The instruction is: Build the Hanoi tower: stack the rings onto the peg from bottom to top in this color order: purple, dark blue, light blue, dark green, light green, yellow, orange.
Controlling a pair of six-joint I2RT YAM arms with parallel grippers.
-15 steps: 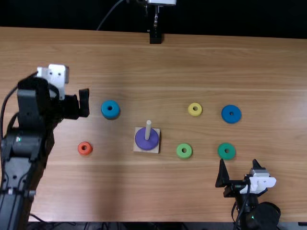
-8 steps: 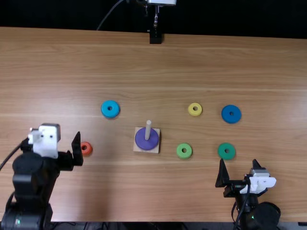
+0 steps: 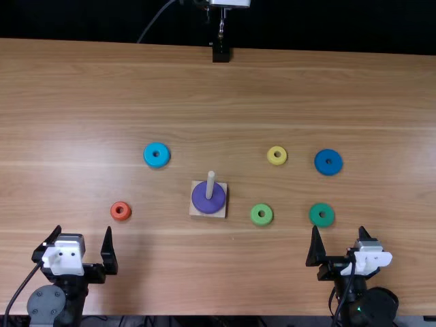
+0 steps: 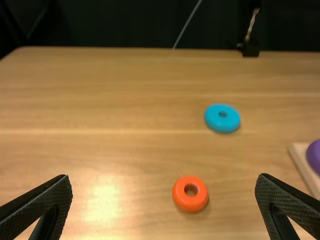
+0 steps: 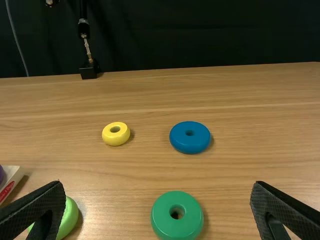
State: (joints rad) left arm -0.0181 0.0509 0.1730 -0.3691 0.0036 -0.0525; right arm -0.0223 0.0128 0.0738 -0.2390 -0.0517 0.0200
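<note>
Jaws spread wide, the left tool (image 3: 83, 231) hangs above the counter (image 3: 170, 286) at the near left. Just beyond it lies the orange ring (image 3: 120, 216); farther back is the light blue ring (image 3: 157, 163). Next comes the square base (image 3: 222, 212) with its upright peg (image 3: 210, 181), the purple ring (image 3: 208, 206) around it. A black stand (image 3: 221, 53) is at the far edge. Between the base and the dark green ring (image 3: 322, 223) sits the light green ring (image 3: 261, 221); the yellow ring (image 3: 277, 163) is behind, then the dark blue ring (image 3: 328, 170). The right tool (image 3: 338, 231), near the dark green ring, is also spread. The right wrist view brings out a red mark (image 5: 7, 190) on the base's side.
</note>
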